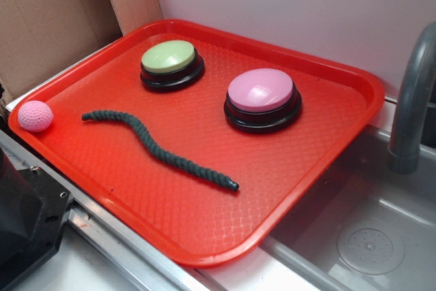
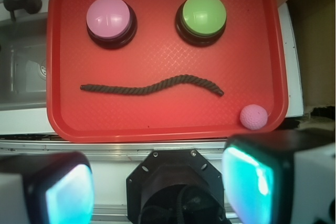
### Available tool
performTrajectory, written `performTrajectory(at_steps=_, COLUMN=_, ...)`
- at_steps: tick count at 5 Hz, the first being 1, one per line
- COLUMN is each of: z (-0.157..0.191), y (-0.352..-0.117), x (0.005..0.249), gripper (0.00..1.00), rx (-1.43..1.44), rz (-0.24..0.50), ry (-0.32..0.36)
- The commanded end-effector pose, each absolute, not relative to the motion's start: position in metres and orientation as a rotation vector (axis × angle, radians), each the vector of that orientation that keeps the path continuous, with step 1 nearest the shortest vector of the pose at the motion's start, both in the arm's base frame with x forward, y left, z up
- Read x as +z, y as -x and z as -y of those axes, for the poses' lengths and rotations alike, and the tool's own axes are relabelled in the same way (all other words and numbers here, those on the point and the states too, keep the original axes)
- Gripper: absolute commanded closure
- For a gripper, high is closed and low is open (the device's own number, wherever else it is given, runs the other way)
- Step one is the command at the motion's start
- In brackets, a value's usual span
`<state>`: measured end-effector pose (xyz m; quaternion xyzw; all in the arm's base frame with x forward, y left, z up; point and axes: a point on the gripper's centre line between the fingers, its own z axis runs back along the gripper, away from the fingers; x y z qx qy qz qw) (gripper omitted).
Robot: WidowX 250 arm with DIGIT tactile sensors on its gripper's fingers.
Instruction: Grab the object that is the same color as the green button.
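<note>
The dark green rope (image 2: pixel 149 87) is lying flat on the red tray (image 2: pixel 157 124), ahead of and below the gripper (image 2: pixel 157 182). Thin and flexible, it is likely slipping out if pinched off-centre. The gripper is hovering well back over the tray's near edge, jaws spread wide, holding nothing.

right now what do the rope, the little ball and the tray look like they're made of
Rope: dark green twisted fibre, matte, with visible spiral strands. Ball: pink, dull and finely dimpled, perhaps foam or rubber. Tray: red, probably hard plastic, glossy with a pressed diamond texture.
</note>
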<state>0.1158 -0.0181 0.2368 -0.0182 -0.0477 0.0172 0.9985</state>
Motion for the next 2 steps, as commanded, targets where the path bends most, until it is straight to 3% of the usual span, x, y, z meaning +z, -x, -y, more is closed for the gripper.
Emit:
performTrajectory(at_steps=1, z=-0.005, y=-0.122, x=0.224, gripper=0.0, rx=0.367, rz=0.213, ry=0.069)
performTrajectory(at_steps=2, z=-0.015, y=-0.126, x=0.197, gripper=0.0, rx=0.569, rz=0.222, ry=0.031)
